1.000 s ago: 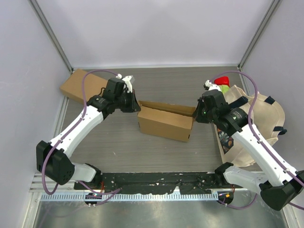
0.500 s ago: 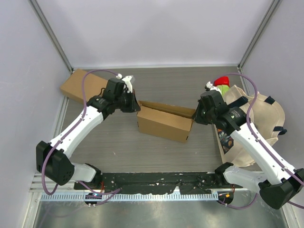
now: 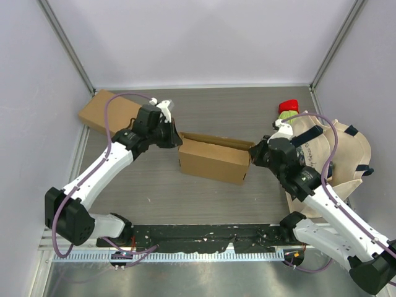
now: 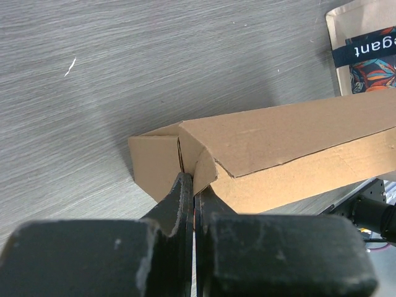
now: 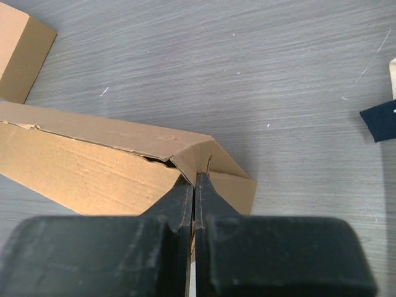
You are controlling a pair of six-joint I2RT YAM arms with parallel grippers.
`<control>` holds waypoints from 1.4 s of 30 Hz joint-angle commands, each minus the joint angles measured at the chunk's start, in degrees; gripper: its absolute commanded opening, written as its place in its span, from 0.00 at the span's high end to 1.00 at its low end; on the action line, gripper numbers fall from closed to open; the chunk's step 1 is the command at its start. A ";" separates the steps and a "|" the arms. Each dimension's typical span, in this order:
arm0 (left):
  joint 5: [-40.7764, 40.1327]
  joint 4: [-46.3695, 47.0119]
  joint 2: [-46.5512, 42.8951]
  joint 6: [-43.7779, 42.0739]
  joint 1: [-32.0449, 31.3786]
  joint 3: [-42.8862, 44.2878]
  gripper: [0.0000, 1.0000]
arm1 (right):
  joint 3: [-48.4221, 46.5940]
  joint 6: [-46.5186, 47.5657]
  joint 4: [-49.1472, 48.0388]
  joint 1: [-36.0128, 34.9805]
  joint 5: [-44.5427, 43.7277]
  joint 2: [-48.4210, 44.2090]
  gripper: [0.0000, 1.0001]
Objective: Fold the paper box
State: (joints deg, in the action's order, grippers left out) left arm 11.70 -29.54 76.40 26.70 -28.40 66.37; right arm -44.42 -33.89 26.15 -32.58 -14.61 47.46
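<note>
Left gripper (image 4: 193, 182) clenched, tips on paper box (image 3: 213, 159) left end flap | right gripper (image 5: 194, 179) clenched likewise at right end | box mid-table, between both arms | step: pushing end flaps in, I'd judge | next: grippers let go of both ends, left first, then right | tote bag (image 3: 343, 148) right, flat cardboard (image 3: 102, 111) far left

white letters "gant" (start cut off), on dark band, tan pouch (image 4: 365, 28), left wrist view
</note>
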 commanded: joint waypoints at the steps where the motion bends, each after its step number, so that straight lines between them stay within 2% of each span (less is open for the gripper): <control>1: -0.72 -0.17 -1.95 2.30 -0.25 -2.65 1.00 | 3.90 1.36 -4.70 -4.14 -4.45 -1.14 0.99; 10: -0.98 -0.08 -1.87 2.48 -0.25 -3.61 0.99 | 11.18 2.60 -9.01 -14.00 -16.83 -2.37 0.99; 14: -2.39 -1.92 -2.22 -0.15 -0.25 -3.27 0.94 | 13.31 3.65 -10.51 -14.88 -17.38 -3.78 0.99; 17: -3.00 -3.94 -3.27 -1.03 -0.16 -1.95 0.80 | 13.22 5.41 -11.73 -14.88 -15.45 -4.22 0.99; 18: -3.00 -4.38 -4.06 -1.21 -0.25 -1.42 0.69 | 13.31 5.76 -12.09 -14.80 -15.45 -4.31 0.99; 21: -2.21 -6.23 -5.82 -1.65 -0.16 0.77 0.51 | 12.96 7.78 -12.88 -14.80 -15.19 -3.78 0.99; 23: -1.43 -7.55 -8.36 -2.70 -0.16 2.35 0.44 | 12.00 9.10 -13.06 -14.80 -14.92 -2.30 0.99; 29: -4.06 -7.82 -17.24 -5.52 -0.16 6.57 0.35 | 10.06 11.74 -14.37 -14.80 -15.89 0.79 0.99; 32: 1.20 -3.87 -15.24 -1.23 -0.16 10.52 0.38 | 8.83 12.79 -14.64 -14.80 -15.97 1.93 0.99; 34: 9.53 2.07 -10.86 4.82 -0.16 12.11 0.44 | 8.57 13.76 -15.25 -14.80 -15.62 2.54 0.98; 35: 12.96 4.12 -5.18 6.86 -0.25 13.60 0.55 | 8.48 13.85 -15.34 -14.80 -15.62 2.63 0.97; 36: 18.82 5.53 -2.25 8.53 -0.25 14.74 0.61 | 8.48 14.37 -15.60 -14.80 -15.71 2.81 0.96; 38: 20.28 8.97 4.24 11.09 -1.04 16.77 0.67 | 8.30 14.47 -15.52 -14.88 -15.45 2.81 0.95; 42: 18.88 11.43 9.72 11.18 -3.85 17.74 0.69 | 9.18 14.55 -16.22 -14.88 -15.45 1.93 0.95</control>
State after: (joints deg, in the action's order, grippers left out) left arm 25.76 -21.43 79.83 34.17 -30.00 84.58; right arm -35.77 -20.62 7.07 -46.83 -32.03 49.12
